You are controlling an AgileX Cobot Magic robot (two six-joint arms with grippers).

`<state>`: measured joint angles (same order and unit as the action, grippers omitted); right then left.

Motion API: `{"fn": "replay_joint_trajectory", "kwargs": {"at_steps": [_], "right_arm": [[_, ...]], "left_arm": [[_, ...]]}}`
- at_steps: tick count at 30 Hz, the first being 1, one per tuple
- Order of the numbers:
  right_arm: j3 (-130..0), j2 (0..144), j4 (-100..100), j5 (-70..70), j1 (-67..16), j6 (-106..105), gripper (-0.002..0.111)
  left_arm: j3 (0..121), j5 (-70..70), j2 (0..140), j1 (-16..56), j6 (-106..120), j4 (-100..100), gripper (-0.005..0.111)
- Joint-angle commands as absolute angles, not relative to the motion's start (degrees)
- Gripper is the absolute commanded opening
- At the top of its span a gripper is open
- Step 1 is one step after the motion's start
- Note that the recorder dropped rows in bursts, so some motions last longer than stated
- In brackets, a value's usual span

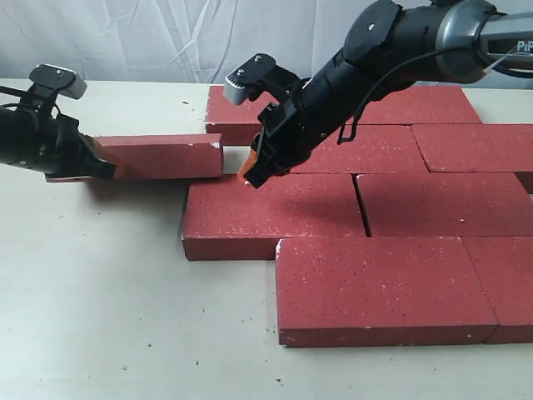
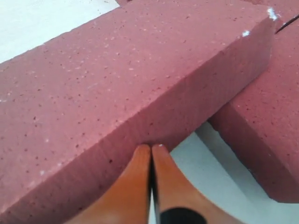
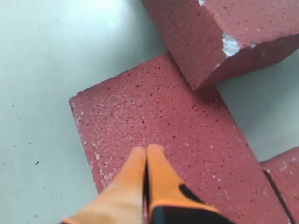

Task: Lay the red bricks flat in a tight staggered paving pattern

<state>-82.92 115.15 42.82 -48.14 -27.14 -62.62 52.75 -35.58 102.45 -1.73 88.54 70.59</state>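
Looking first at the wide off-white table top point(image 1: 100, 317). Finding most of the dark-red, rough, box-shaped bricks point(image 1: 383, 287) lying flat in stepped rows, filling the right half from the near edge to the far edge. Spotting an open gap point(image 1: 237, 154) at the left end of the second row from the far edge.

Finding one loose dark-red brick point(image 1: 158, 157) just left of that gap, stretching its long side from the left edge toward the right edge and pointing its right end at the gap. Showing only a thin strip on top, so maybe tipped up or standing on a thin side; not being able to tell which.

Touching the near long side of that loose brick, close to its left end, with the left gripper point(image 1: 108, 169), its two orange fingers point(image 2: 135, 186) squeezed together and holding nothing. Hanging over the flat brick in front of the gap with the right gripper point(image 1: 252, 173), its fingers squeezed together too, holding nothing and touching no brick.

Judging the left arm to be the nearer one, with the brick lying toward the right edge from its fingers, so calling for a slide along the long side into the gap.

Not seeing the brick's left end behind the black gripper. Not being able to tell if the chipped corner point(image 3: 229, 44) is resting on the flat brick under it or sitting just beside it. Losing the rightmost bricks past the side of the exterior view.
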Motion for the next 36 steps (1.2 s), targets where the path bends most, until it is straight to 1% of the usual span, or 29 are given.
{"fn": "replay_joint_trajectory", "kwargs": {"at_steps": [1,4,13,19,22,25,27,29,31,33,35,36], "right_arm": [[-82.63,114.48,43.61,-47.07,-27.34,-63.56,-0.001],[-82.63,114.48,43.61,-46.71,-27.34,-63.56,-0.001],[-82.63,114.48,43.61,-46.03,-27.34,-63.56,-0.001],[-82.63,114.58,43.98,-45.36,-27.34,-63.42,-0.001],[-82.63,114.58,46.76,-44.67,-27.34,-63.42,-0.001],[-82.63,114.58,47.27,-41.25,-27.42,-63.42,-0.001],[-82.63,114.58,49.45,-34.20,-27.42,-63.02,-0.001],[-82.93,114.77,49.71,-26.91,-27.42,-60.52,-0.001],[-84.90,116.00,47.22,-25.84,-27.42,-55.06,-0.001],[-88.58,118.36,43.35,-29.64,-27.42,-50.30,-0.001],[-92.60,121.06,41.02,-33.25,-27.42,-45.58,-0.001],[-95.02,122.64,39.74,-35.63,-27.42,-43.44,-0.001]], "left_arm": [[53.80,-30.49,104.70,-1.50,88.84,72.09,0.000],[53.82,-27.04,105.49,-1.50,89.09,73.64,0.000],[54.16,-26.99,105.88,-1.50,92.08,78.54,0.000],[54.16,-25.72,100.40,-1.75,91.04,78.29,0.000],[54.16,-19.30,97.73,-1.75,91.04,78.29,0.000],[54.16,-6.25,97.29,-1.75,90.94,79.49,0.000],[54.16,5.96,98.39,-1.75,90.94,84.21,0.000],[54.16,12.44,99.88,-2.14,90.90,85.56,0.000],[54.16,9.30,101.13,-3.36,90.90,84.22,0.000],[55.37,-0.63,102.77,-5.48,90.90,80.58,0.000],[57.87,-6.30,104.83,-7.63,90.90,81.17,0.000],[58.60,-6.65,105.48,-8.42,90.90,82.05,0.000]]}}
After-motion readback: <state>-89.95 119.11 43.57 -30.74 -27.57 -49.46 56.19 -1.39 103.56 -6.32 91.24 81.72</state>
